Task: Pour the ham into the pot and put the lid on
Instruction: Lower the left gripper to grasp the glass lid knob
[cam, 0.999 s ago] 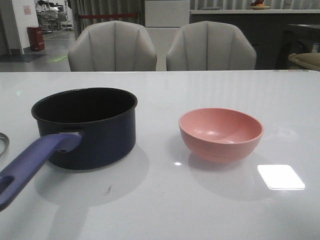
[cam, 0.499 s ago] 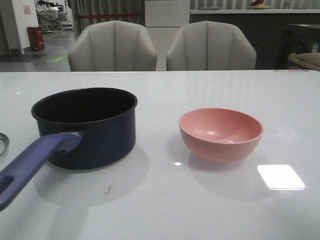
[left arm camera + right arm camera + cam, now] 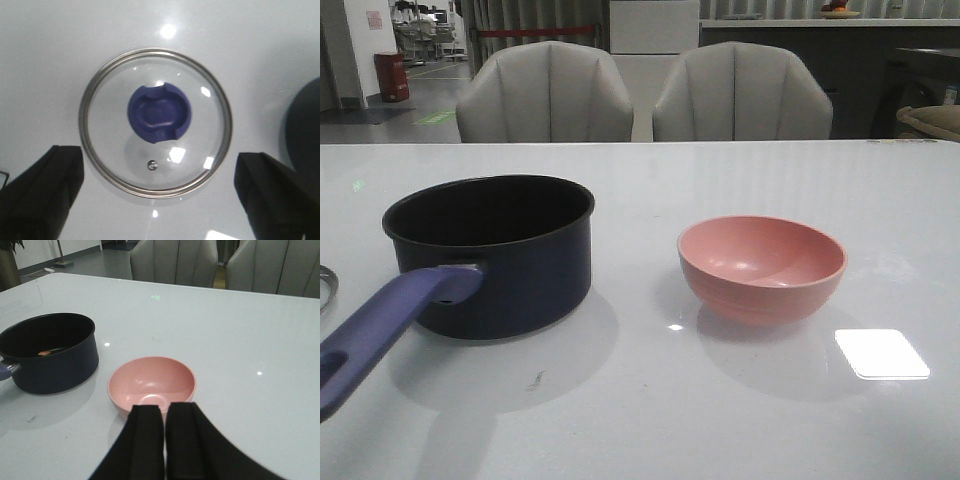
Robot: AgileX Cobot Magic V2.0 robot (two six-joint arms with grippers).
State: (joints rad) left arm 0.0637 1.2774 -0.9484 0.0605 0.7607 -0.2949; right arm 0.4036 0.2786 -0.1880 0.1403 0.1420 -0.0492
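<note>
Ham lies as a small orange piece inside the pot, which stands left of the pink bowl on the table, while the lid lies flat under the wide-spread left gripper and the right gripper has its fingers together, holding nothing.

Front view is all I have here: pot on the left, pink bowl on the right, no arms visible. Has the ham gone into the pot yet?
Observer: The right wrist view shows an orange-pink piece of ham inside the pot, and the pink bowl looks empty.
Operator: Where is the lid?
Observer: The lid lies flat on the table, knob up, beside the pot.
Operator: Is an arm on it?
Observer: The left gripper is above it, open, its fingers wide apart.
Operator: And the right?
Observer: The right gripper is shut, empty, near the bowl.
</note>
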